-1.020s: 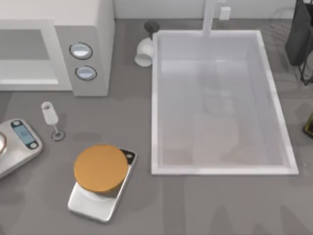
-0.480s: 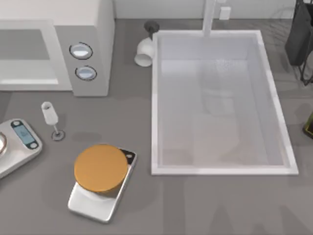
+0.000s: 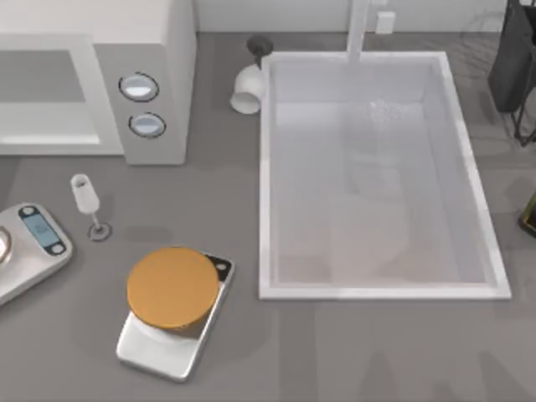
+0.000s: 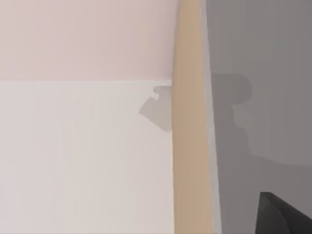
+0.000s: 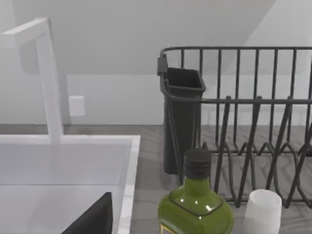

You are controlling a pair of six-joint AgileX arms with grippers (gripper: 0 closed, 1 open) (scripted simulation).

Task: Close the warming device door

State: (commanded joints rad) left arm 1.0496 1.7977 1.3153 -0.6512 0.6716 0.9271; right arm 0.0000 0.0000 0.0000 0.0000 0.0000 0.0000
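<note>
Warming device (image 3: 142, 79): white microwave at the counter's (image 3: 251, 352) far left, two dials facing up-view, cavity showing, so the door seems not yet shut; the door panel itself cannot be made out. Handling, as judged: rigid, light, hinged, best pushed flat on its outer face or bar handle rather than gripped. Pincer states: cannot tell for either arm.

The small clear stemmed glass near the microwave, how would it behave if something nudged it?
The small clear stemmed glass would probably tip easily: tall bowl, thin stem, small foot. It looks fragile and light, and once down it could roll on the grey countertop.
</note>
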